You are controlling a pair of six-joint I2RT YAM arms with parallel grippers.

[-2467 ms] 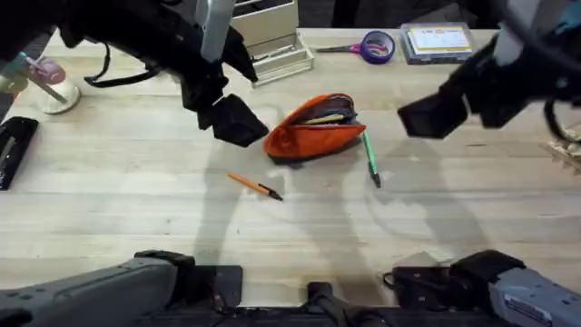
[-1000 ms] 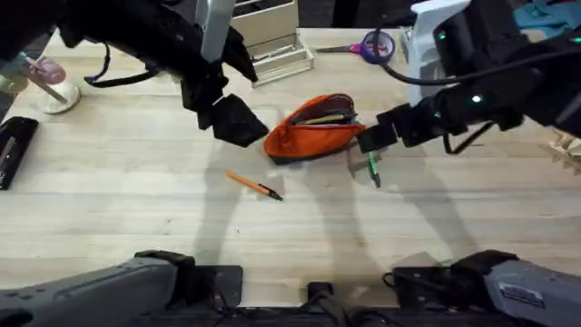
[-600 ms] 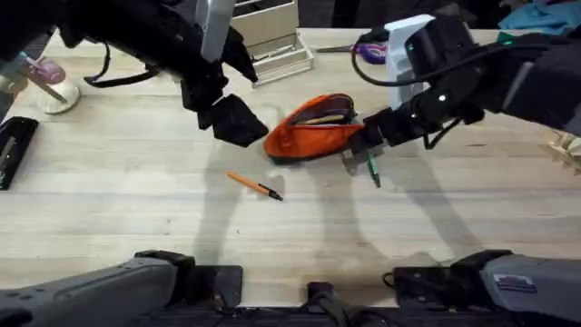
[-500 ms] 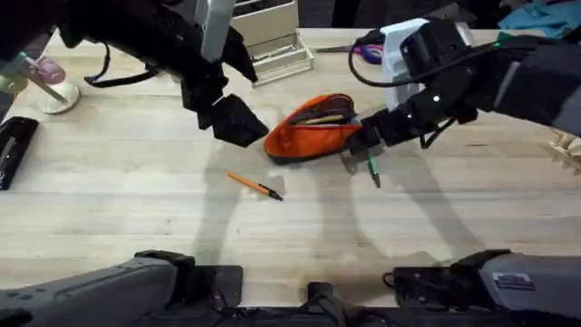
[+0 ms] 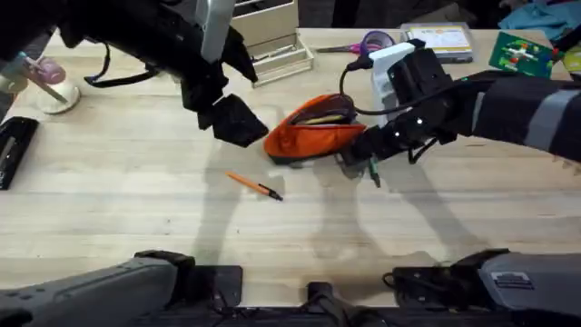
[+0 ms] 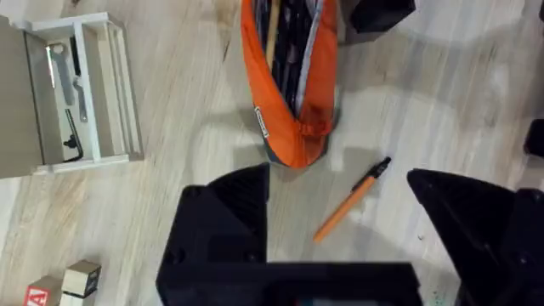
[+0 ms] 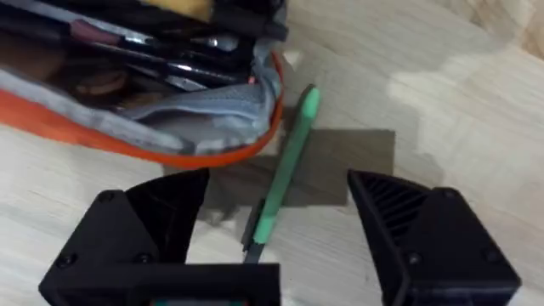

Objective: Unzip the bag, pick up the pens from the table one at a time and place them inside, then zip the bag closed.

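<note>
Pale plank table, scissors behind

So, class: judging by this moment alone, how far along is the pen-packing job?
Done: the bag lies unzipped, its mouth gaping. In hand: the right gripper is open astride the green pen, which lies on the table beside the bag. Left: grasp and bag it, then the orange pen, then zip closed. The left gripper is open.

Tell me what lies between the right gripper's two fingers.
In the right wrist view, the green pen lies on the table between the right gripper's open fingers.
</note>
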